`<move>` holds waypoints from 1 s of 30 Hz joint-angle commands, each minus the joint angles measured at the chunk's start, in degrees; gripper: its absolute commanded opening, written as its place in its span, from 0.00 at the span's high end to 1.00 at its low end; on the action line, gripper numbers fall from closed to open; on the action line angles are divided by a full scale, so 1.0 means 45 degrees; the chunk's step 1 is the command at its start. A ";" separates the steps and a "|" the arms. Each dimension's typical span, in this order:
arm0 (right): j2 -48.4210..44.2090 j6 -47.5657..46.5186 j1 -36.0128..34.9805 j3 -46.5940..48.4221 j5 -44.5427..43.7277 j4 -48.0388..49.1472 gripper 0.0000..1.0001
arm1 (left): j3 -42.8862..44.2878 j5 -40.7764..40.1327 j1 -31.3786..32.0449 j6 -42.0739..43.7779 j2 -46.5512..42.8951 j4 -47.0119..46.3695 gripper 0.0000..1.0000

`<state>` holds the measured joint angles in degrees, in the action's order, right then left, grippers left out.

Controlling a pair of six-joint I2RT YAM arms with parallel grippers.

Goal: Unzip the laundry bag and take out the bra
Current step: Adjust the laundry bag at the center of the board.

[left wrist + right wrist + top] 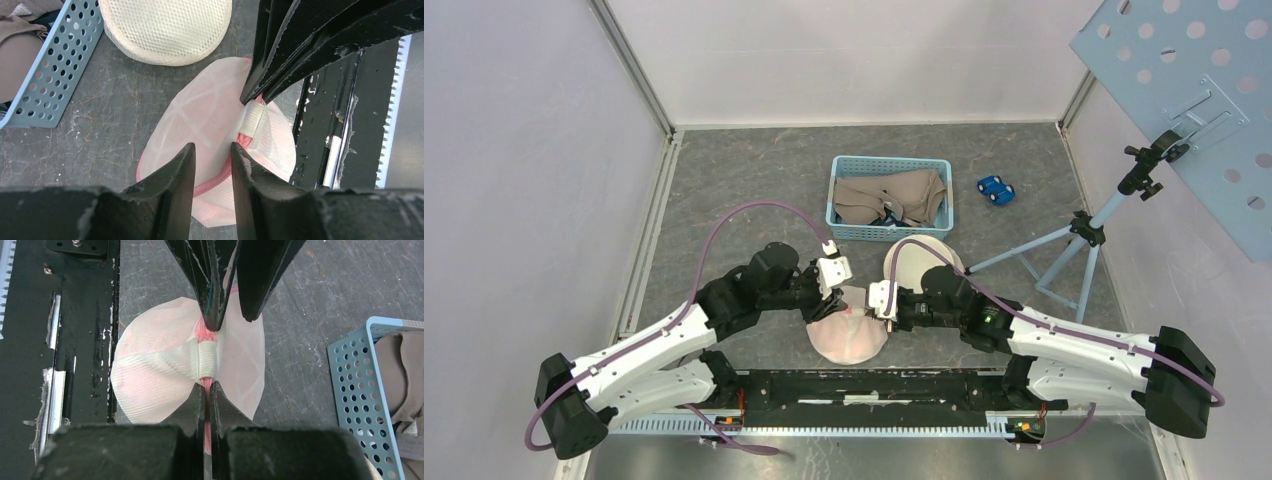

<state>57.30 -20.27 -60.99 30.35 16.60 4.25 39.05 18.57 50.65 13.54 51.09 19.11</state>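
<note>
Pinching the laundry bag (150, 370) at its pink seam (205, 332): right end effector (207, 387) closed on the seam; left end effector (212, 150) with jaws apart.
Bag lies domed on the worktop (754, 180), directly beneath both end effectors, which meet tip to tip over it; white strap (206, 360) crosses the seam just ahead of the right fingertips; left fingers straddle the seam on the strap's other side, whether they touch it unclear; bra not made out through the mesh; cream mesh dome (165, 30) ahead and right of the left end effector, near the bag; blue basket (839, 200) of beige cloth beyond it, well apart from the bag.
</note>
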 commanded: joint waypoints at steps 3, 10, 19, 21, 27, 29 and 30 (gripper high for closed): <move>0.0155 0.0307 0.0038 0.0619 0.0386 0.1234 1.00 | 0.0192 0.0428 0.0106 -0.0472 0.0157 -0.0691 0.60; 0.0328 0.0447 0.0039 0.0600 0.0506 0.1606 1.00 | 0.0150 0.0834 0.0179 -0.0979 0.0186 -0.1274 0.59; -0.0033 0.0345 0.0038 0.0399 0.0109 0.1538 1.00 | 0.0551 -0.0653 0.0185 -0.2148 -0.0373 -0.1014 0.59; -0.0347 0.0381 0.0033 0.0227 -0.0114 0.1554 1.00 | 0.0659 -0.0748 0.0131 -0.2566 -0.0667 -0.0526 0.58; -0.0792 0.0747 0.0030 -0.0092 -0.0735 0.2010 1.00 | 0.0470 -0.1102 0.0127 -0.4020 -0.0440 -0.0051 0.56; -0.0787 0.0860 0.0050 -0.0123 -0.0788 0.2126 1.00 | 0.0365 -0.1233 0.0132 -0.4475 -0.0248 -0.0392 0.56; -0.0784 0.0887 0.0038 -0.0118 -0.0777 0.2146 1.00 | 0.0361 -0.1233 0.0130 -0.4662 -0.0147 -0.0516 0.56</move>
<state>54.81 -17.89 -60.95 30.06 14.35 8.58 40.01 14.96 51.20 -0.58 49.04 18.24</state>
